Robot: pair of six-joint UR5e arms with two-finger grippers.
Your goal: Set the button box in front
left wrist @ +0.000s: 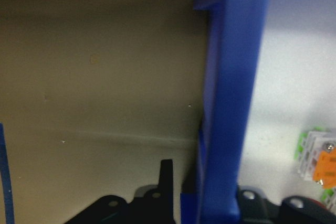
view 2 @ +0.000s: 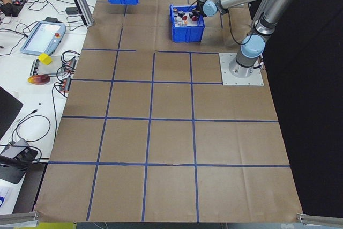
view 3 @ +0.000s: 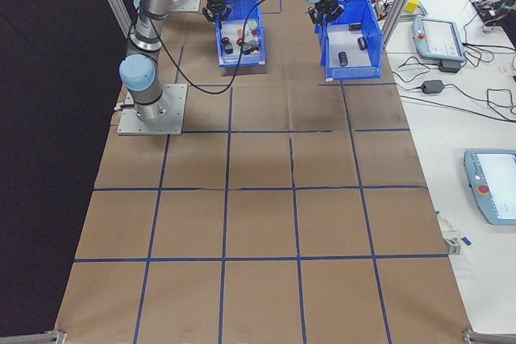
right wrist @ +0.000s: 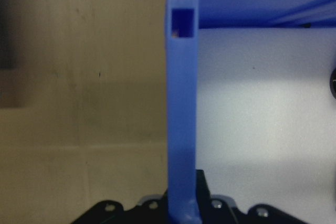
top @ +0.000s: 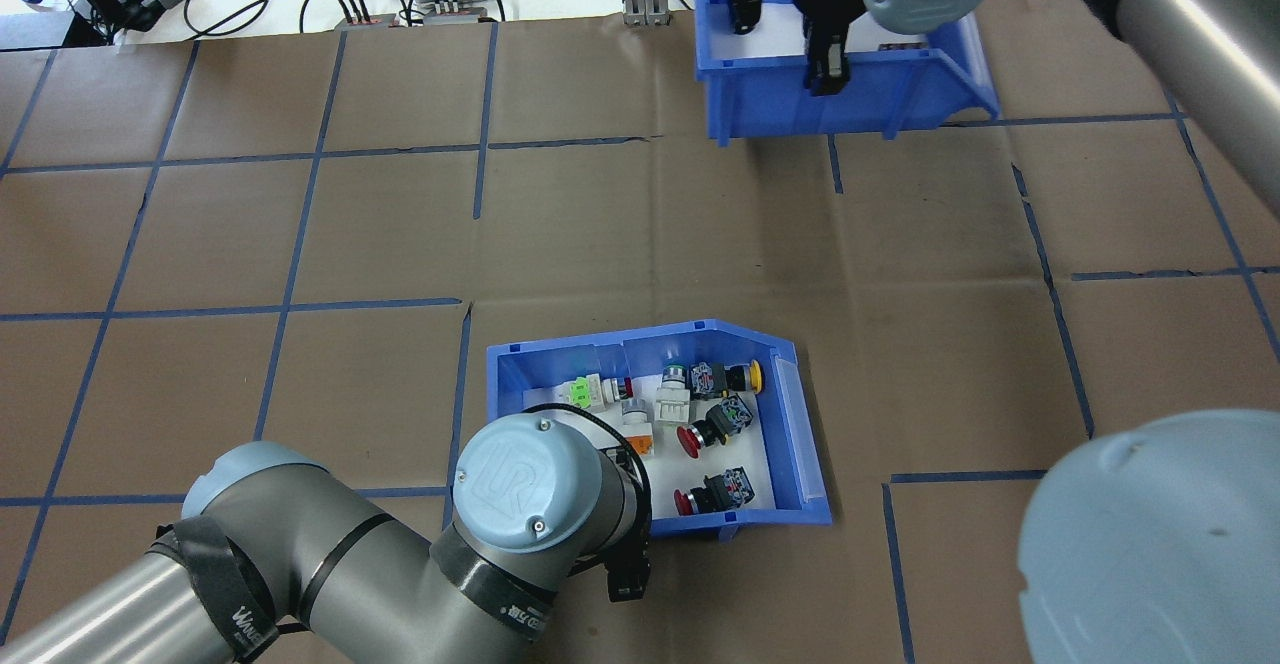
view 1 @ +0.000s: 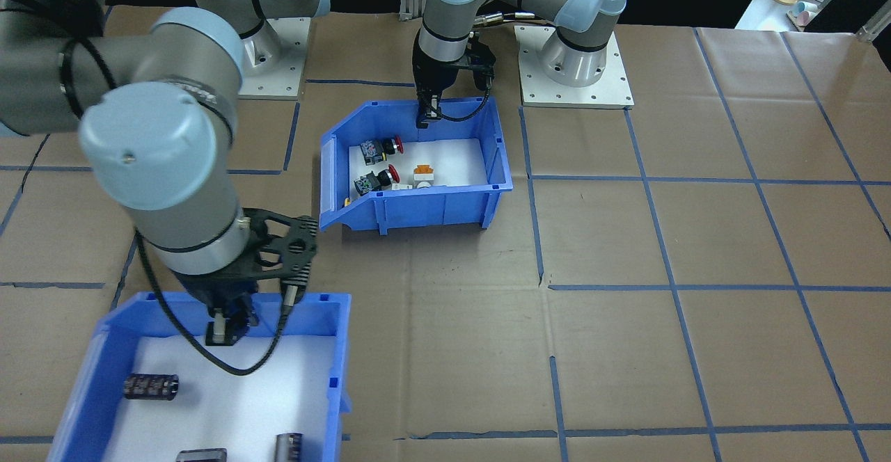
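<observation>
Left gripper clamps the robot-side wall of the blue plastic button box, a white-lined bin of coloured push-button switches sitting mid-table near the robot's base; right gripper pinches the wall of a second blue plastic bin holding black cylindrical parts

In the overhead view, we lose most of the left claw and the near wall of the button box beneath the arm's wrist. The second blue bin runs off the front-facing view's bottom edge, and its black parts are partly cut off. Both wrist views are blurred; we cannot tell how tightly either claw's jaws meet the bin walls.
</observation>
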